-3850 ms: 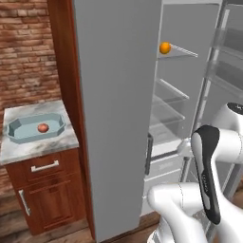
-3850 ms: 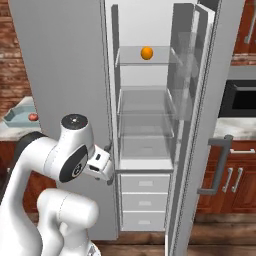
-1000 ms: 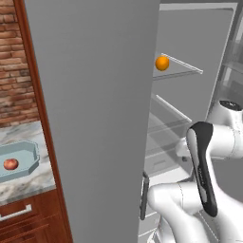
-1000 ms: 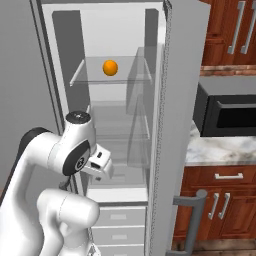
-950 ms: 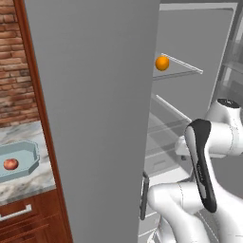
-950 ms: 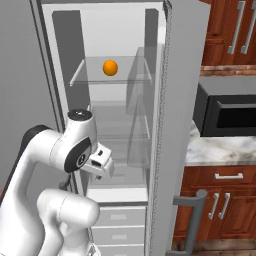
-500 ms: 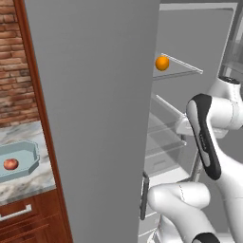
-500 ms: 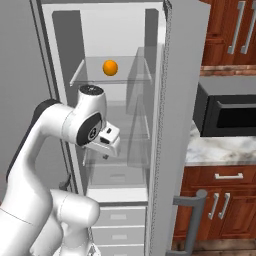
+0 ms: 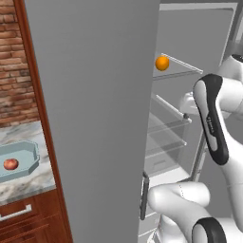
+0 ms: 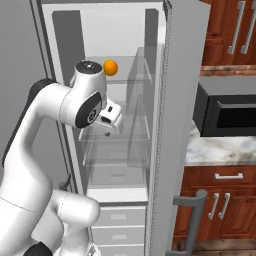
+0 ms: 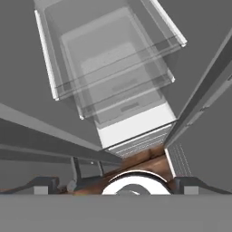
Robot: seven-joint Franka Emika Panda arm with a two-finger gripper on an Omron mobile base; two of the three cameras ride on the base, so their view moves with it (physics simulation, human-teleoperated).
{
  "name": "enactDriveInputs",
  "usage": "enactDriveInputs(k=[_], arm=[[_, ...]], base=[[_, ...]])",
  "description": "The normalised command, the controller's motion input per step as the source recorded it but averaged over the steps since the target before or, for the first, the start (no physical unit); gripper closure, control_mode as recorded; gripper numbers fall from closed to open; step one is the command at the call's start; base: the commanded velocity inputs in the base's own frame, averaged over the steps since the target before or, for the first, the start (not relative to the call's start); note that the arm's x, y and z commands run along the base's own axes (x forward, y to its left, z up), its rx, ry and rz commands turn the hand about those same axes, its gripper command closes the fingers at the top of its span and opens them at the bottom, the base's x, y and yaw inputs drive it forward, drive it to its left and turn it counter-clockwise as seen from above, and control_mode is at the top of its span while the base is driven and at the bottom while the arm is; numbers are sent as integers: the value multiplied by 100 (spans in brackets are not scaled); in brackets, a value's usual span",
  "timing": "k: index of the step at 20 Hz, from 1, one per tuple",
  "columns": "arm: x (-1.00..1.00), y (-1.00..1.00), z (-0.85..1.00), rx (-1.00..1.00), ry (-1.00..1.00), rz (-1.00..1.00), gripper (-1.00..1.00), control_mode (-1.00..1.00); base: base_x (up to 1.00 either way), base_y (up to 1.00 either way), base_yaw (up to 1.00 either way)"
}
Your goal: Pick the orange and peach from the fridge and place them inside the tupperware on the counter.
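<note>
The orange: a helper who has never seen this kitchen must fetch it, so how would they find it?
Look into the open fridge, at its white interior. On the top glass shelf sits the orange, a small, smooth, bright orange ball, the only item on the shelves.

Marble surface (image 9: 28, 182) at left carries a pale blue-grey tray (image 9: 26, 154); a peach (image 9: 10, 164) lies inside the tray. Upper glass shelf (image 9: 182, 71) of the fridge (image 10: 182, 100) carries an orange (image 9: 162, 63). Lower glass shelves bare.
</note>
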Motion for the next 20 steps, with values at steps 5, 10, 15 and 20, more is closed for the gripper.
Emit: enactDriveInputs(k=[5,10,15,20], arm=[[32,0,47,0,-27,0,-100,-100],[46,-1,42,0,-34,0,-100,-100],[53,0,45,0,-10,0,-100,-100],[64,0,41,0,0,0,-100,-100]], base=[[0,0,0],[0,0,0],[0,0,0],[0,0,0]])
